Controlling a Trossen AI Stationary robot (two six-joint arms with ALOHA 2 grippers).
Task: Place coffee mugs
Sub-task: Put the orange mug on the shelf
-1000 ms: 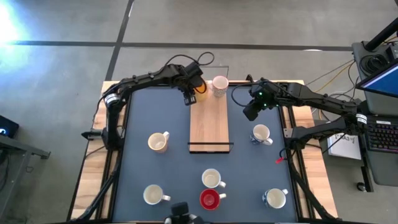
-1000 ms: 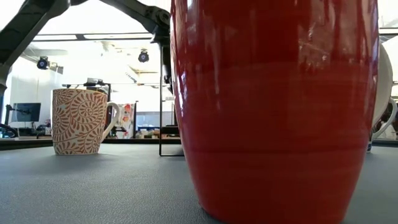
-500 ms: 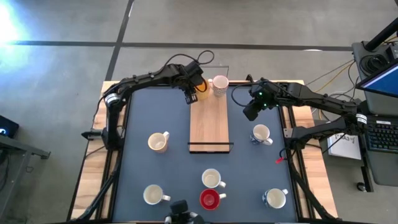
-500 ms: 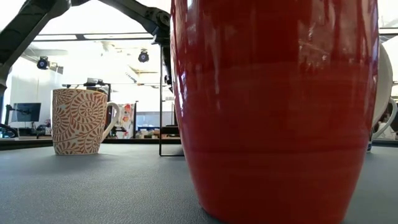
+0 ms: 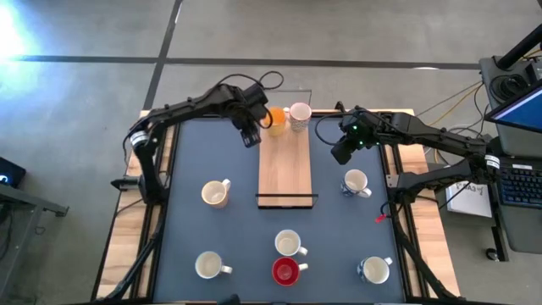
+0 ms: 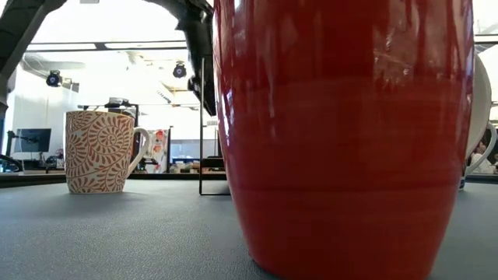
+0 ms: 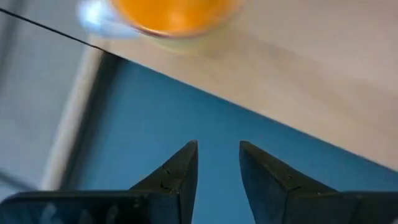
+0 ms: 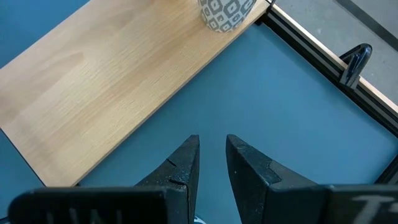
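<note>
Now your left hand (image 5: 247, 136), released and empty, has backed off the orange mug (image 5: 274, 118) just ahead; that placement looks done.

Two mugs (image 5: 288, 115) side by side at the board's (image 5: 284, 165) far end.

High view: looking straight down over the wooden board (image 5: 284, 161) from well above.
Low view: sitting at tabletop level, pressed close against the red mug (image 6: 342, 132).
Wrist views: both looking down at the wooden board's edge, close, sharing it with the high view.
</note>
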